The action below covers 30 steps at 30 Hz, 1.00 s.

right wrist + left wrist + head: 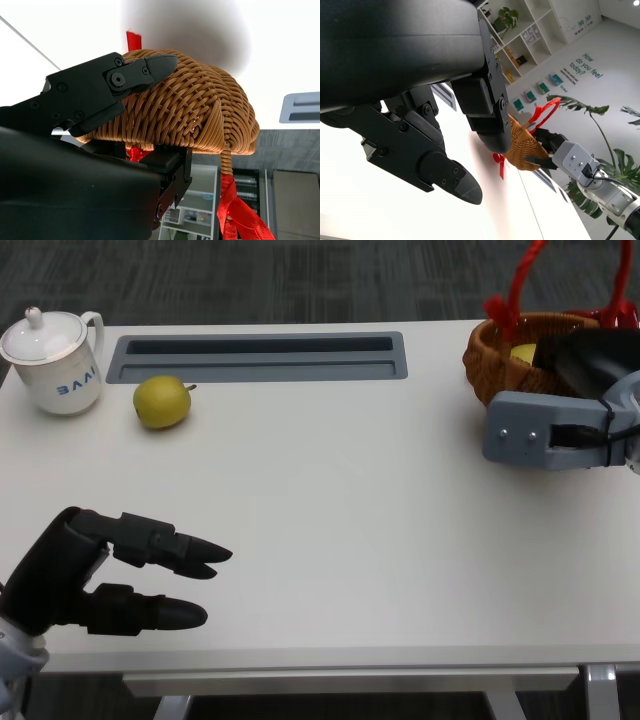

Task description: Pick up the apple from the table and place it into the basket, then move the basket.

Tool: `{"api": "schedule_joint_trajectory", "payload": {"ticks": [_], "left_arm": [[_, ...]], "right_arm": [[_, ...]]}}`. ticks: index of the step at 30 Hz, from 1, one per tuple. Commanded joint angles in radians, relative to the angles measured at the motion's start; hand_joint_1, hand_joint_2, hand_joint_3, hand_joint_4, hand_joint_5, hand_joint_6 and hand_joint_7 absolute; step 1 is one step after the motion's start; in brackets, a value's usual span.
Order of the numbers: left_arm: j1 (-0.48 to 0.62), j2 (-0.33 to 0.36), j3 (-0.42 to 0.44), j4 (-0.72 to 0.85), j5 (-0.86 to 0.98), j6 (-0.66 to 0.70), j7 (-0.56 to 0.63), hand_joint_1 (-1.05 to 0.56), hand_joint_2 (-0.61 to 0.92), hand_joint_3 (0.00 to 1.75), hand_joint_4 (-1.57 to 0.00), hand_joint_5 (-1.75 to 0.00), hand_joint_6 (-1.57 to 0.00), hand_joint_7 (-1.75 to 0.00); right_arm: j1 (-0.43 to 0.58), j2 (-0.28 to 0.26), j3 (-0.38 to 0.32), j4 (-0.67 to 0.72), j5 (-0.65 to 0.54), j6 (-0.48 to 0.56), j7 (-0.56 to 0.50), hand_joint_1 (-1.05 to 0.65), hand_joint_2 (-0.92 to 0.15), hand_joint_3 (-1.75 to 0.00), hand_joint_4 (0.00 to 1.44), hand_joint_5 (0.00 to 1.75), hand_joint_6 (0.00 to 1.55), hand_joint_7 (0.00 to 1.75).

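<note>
While right hand (pixel 585 360) grips wicker basket (pixel 500 350) at rim, left hand (pixel 95 575) empty over table (pixel 350 520), fingers apart; apple (pixel 161 401) in basket.

The bench (pixel 330 500) is seen as plain off-white, with a grey-blue recessed tray (pixel 262 357) set into it. The fruit on the table is coloured yellow-green. The basket (pixel 500 358) is woven in golden brown, and its handle (pixel 522 278) is wrapped in bright red; the pale yellow apple is glimpsed inside. The cup (pixel 55 360) is white, lettered in blue, with a thin gold rim line. The left hand (pixel 95 575) is black, its fingers (pixel 180 548) likewise. The right hand (pixel 585 355) is black too, on a grey-blue wrist block (pixel 530 432). The floor (pixel 250 280) is patterned in dark grey.
</note>
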State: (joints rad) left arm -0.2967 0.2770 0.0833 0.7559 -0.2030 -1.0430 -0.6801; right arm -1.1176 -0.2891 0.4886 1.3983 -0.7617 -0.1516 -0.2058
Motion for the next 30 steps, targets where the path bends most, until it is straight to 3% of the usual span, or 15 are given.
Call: {"api": "schedule_joint_trajectory", "payload": {"ticks": [1,11,18,25,30], "left_arm": [[0.009,0.006,-0.007,-0.013,-0.004,0.006,0.005,-0.37,0.68,0.0,-1.31,-0.01,-1.17,-0.01],[0.042,-0.002,-0.024,-0.051,-0.007,0.013,0.004,-0.34,0.67,0.0,-1.31,-0.01,-1.18,0.0],[0.069,-0.012,-0.03,-0.096,-0.015,0.025,0.007,-0.35,0.67,0.0,-1.32,-0.01,-1.19,-0.01],[0.095,-0.02,-0.039,-0.138,-0.005,0.055,0.021,-0.37,0.68,0.0,-1.33,-0.01,-1.2,-0.01],[0.106,-0.018,-0.041,-0.163,0.013,0.062,0.038,-0.4,0.69,0.0,-1.33,-0.01,-1.21,-0.01]], "right_arm": [[-0.065,-0.007,-0.011,-0.014,0.008,0.004,-0.053,-0.45,-0.92,-0.25,0.63,1.74,0.48,1.62],[-0.051,0.022,-0.014,-0.013,0.012,-0.003,-0.078,-0.45,-0.92,-0.22,0.66,1.74,0.43,1.71],[-0.03,0.05,-0.008,-0.011,0.011,-0.018,-0.044,-0.56,-0.92,-0.22,0.74,1.54,0.67,1.26],[-0.014,0.07,-0.021,-0.012,0.024,-0.026,-0.022,-0.65,-0.92,-0.21,0.75,1.37,0.65,1.11],[-0.007,0.079,-0.036,-0.013,0.039,-0.036,-0.007,-0.64,-0.92,-0.19,0.74,1.26,0.71,0.89]]}}
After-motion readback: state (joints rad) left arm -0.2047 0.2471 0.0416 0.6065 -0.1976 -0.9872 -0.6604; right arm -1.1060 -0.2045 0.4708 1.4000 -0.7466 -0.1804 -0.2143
